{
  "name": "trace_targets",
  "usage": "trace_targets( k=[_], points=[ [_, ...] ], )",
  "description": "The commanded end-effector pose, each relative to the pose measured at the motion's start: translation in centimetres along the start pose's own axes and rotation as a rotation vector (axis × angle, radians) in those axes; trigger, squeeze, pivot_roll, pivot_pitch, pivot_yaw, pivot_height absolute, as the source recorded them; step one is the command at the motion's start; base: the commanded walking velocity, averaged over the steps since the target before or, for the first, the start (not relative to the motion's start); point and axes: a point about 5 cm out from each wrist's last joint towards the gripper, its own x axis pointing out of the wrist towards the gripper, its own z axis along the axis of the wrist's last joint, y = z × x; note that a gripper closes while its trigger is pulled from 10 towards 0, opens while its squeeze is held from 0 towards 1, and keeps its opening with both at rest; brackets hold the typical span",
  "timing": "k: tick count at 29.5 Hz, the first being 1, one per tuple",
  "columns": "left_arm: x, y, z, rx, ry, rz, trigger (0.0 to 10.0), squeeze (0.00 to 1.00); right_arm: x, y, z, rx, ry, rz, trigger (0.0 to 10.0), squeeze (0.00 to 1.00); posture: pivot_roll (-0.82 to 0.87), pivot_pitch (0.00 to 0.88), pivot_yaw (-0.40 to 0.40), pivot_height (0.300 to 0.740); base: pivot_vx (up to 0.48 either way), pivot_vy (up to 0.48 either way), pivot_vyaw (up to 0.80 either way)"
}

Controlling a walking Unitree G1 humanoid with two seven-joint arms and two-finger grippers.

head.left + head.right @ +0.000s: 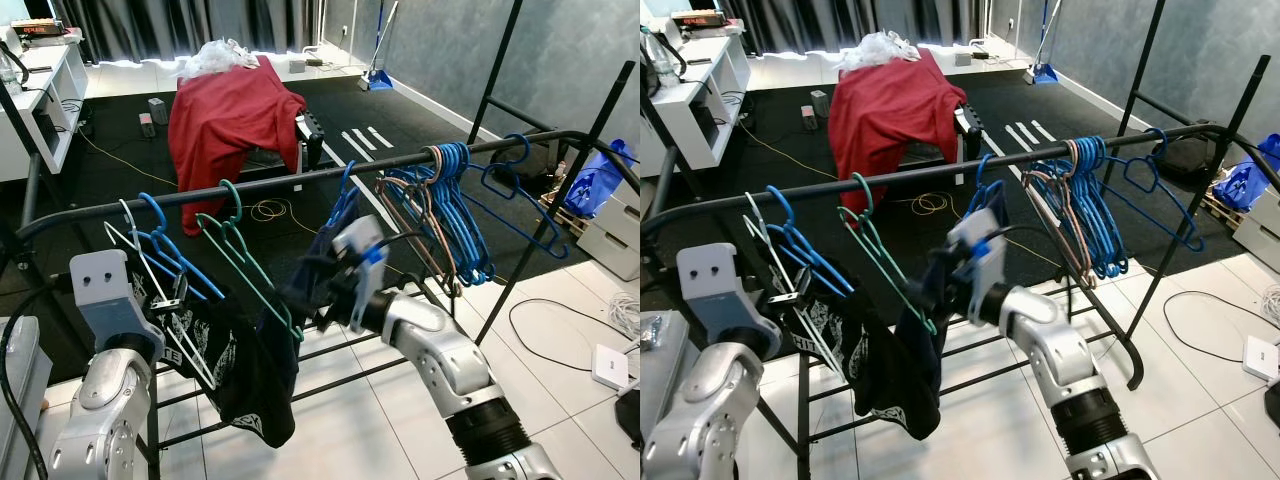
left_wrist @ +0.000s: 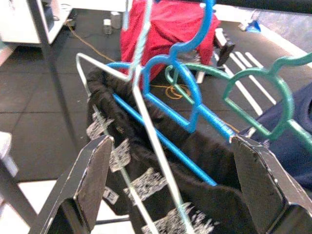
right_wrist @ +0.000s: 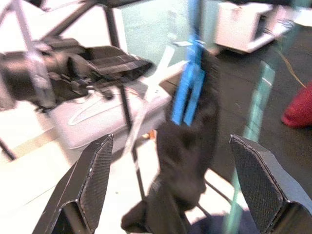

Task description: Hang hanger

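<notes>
Black metal is what the big clothes rack [image 1: 300, 180] is made of, with its long horizontal rail running across the scene from low on the robot's left to higher on the right. Behind it, a red cloth [image 1: 225, 125] can be seen draped over some bulky object on the dark floor mat, with a white crumpled bundle [image 1: 215, 55] on top.

On the rail, a thick bunch of blue plastic hangers [image 1: 450, 205] is hung toward the right side. Nearer the middle, a green plastic hanger [image 1: 240, 255] is hooked on the rail, and a dark navy garment [image 1: 335, 235] is hung on a blue hanger beside it. Further left, a blue plastic hanger [image 1: 165, 245] and a white wire hanger [image 1: 135, 240] are hooked on the rail too, with a black printed garment [image 1: 235, 370] carried below them.

The right gripper [image 1: 305, 295] is raised to just below the rail, next to the navy garment and the green hanger; its jaws are seen spread wide in the right wrist view, with nothing pinched. The left gripper [image 2: 170, 185] is held close to the black garment and the blue hanger, jaws also spread wide apart, gripping nothing.
</notes>
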Motion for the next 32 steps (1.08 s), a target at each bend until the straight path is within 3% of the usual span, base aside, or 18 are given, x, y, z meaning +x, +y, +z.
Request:
trace_targets(
  k=[1, 6, 13, 18, 25, 27, 32],
  points=[
    [-0.1, 0.3, -0.5, 0.002, 0.009, 0.029, 10.0, 0.0, 0.3, 0.0, 0.6, -0.027, -0.014, 0.02, 10.0, 0.0, 0.0, 0.0, -0.057, 0.74, 0.0, 0.0, 0.0],
    [-0.5, 1.2, -0.8, 0.011, 0.012, 0.072, 10.0, 0.0, 1.7, 0.0, 1.0, -0.052, -0.012, 0.0, 10.0, 0.0, 0.02, 0.005, -0.067, 0.74, 0.0, 0.0, 0.0],
    [-1.1, 2.9, -1.4, 0.002, 0.024, 0.165, 10.0, 0.0, 4.5, -2.4, -2.1, -0.032, 0.124, -0.245, 10.0, 0.0, 0.1, 0.015, -0.058, 0.74, 0.0, 0.0, 0.0],
    [-1.7, 3.6, -1.6, -0.004, 0.032, 0.201, 10.0, 0.0, 5.6, -2.7, -2.9, -0.004, 0.166, -0.284, 10.0, 0.0, 0.15, 0.014, -0.061, 0.74, 0.0, 0.0, 0.0],
    [-2.3, 4.1, -1.6, 0.009, 0.03, 0.216, 10.0, 0.0, 6.2, -2.0, -4.0, 0.001, 0.215, -0.256, 10.0, 0.0, 0.18, 0.013, -0.073, 0.74, 0.0, 0.0, 0.0],
    [-2.5, 4.2, -1.6, 0.01, 0.03, 0.22, 10.0, 0.0, 6.6, -1.5, -3.7, 0.061, 0.154, -0.195, 10.0, 0.0, 0.18, 0.015, -0.076, 0.74, 0.0, 0.0, 0.0],
    [-2.6, 4.2, -1.6, 0.009, 0.029, 0.22, 10.0, 0.0, 6.9, -1.1, -3.3, 0.109, 0.09, -0.15, 10.0, 0.0, 0.18, 0.016, -0.075, 0.74, 0.0, 0.0, 0.0]
  ],
)
